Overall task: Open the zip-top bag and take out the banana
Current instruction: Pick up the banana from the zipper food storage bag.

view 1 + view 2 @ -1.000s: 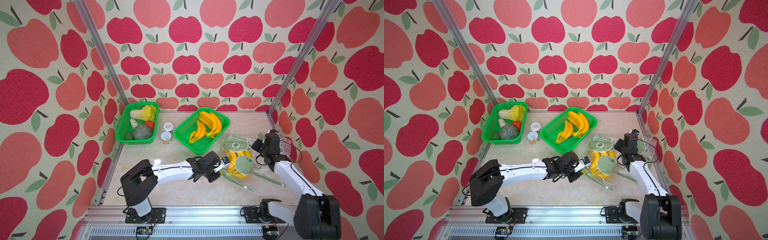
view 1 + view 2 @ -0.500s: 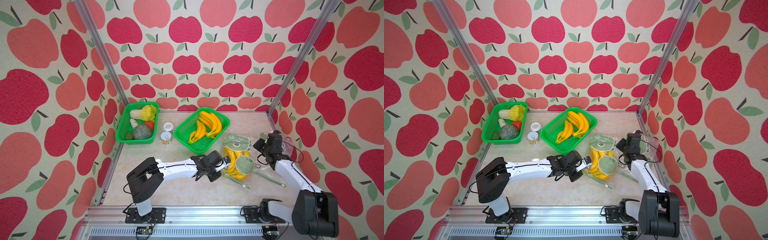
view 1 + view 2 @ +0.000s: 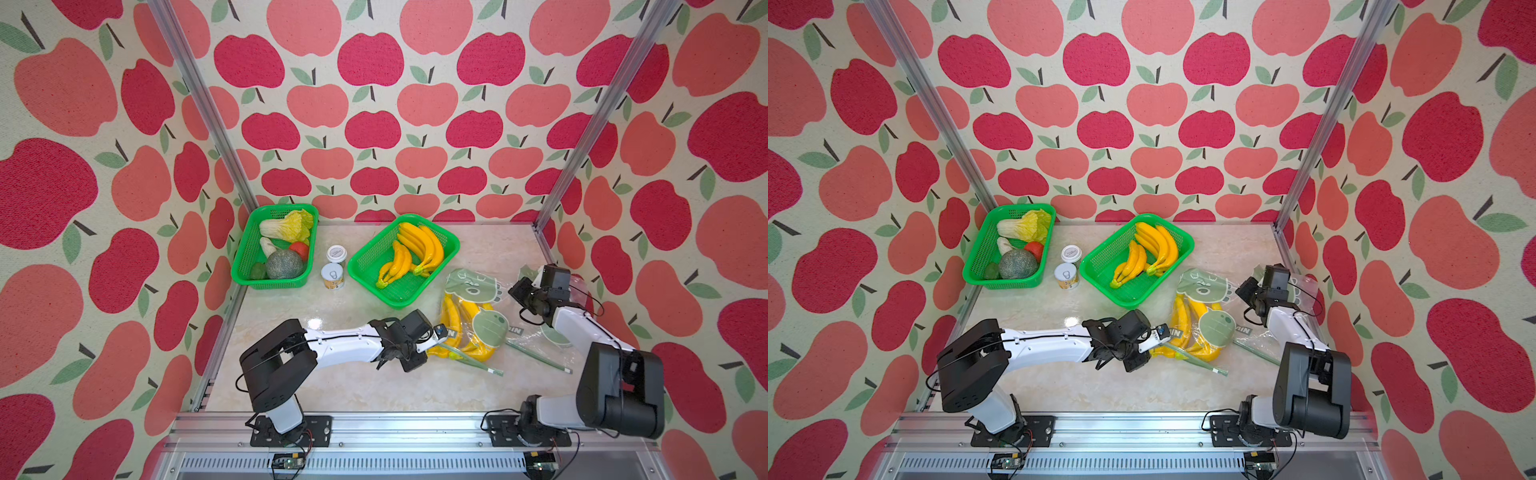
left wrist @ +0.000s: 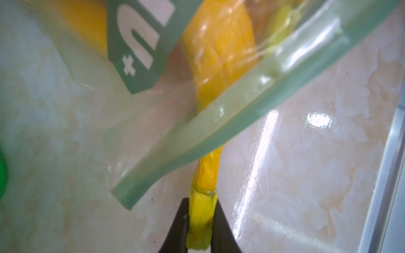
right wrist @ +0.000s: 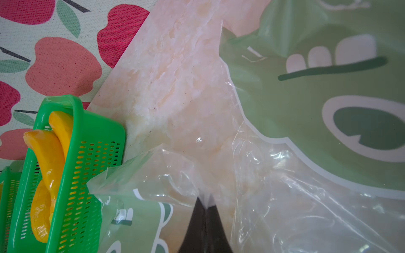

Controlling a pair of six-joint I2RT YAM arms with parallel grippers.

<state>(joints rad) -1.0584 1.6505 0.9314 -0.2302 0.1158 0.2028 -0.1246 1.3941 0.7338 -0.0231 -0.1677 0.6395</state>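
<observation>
Left gripper point(image 4: 199, 221) is clenched on the stem of the yellow plastic banana bunch point(image 4: 207, 170), which pokes out past the open green zip strip point(image 4: 219, 122), a ready handle for pulling. Right gripper point(image 5: 206, 202) pinches the film of the clear dinosaur-print zip-top bag point(image 3: 490, 330) away from its mouth, likely anchoring it. Bag and bananas lie right of centre in both top views, on the marble bench point(image 3: 332, 386).

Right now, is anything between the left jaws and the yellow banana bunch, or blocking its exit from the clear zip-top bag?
Nothing between: the left gripper holds the yellow banana bunch by its stem. The green zip strip of the clear zip-top bag lies across the bunch and may drag on it.
</observation>
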